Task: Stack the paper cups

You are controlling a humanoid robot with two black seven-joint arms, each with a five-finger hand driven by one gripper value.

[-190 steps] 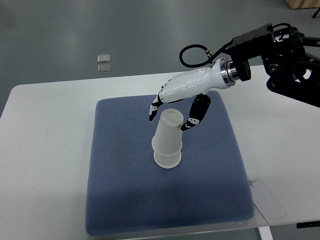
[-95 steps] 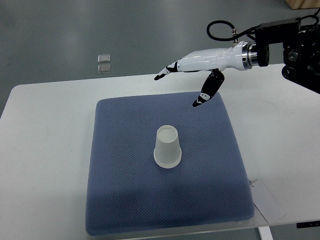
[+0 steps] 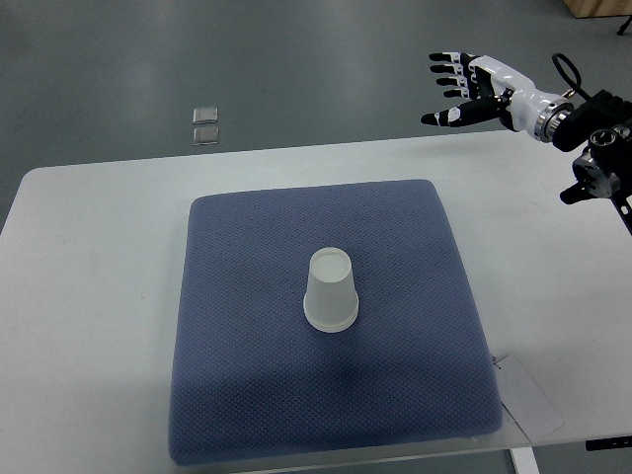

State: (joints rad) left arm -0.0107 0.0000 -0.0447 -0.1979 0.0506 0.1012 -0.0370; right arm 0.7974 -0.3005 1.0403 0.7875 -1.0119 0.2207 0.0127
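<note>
A stack of white paper cups (image 3: 330, 291) stands upside down, rim on the blue cushion (image 3: 237, 296), near its middle. My right hand (image 3: 456, 91) is far from it, up at the top right beyond the table's back edge, with its fingers spread and nothing in them. Its arm comes in from the right edge. No left arm shows.
The blue cushion lies on a white table (image 3: 89, 296). A small white card (image 3: 528, 395) sits at the cushion's front right corner. Two small clear squares (image 3: 205, 124) lie on the grey floor behind the table.
My right hand has let go of the cup stack and drawn back up and to the right, off the cushion. The cups now stand straight and still.
</note>
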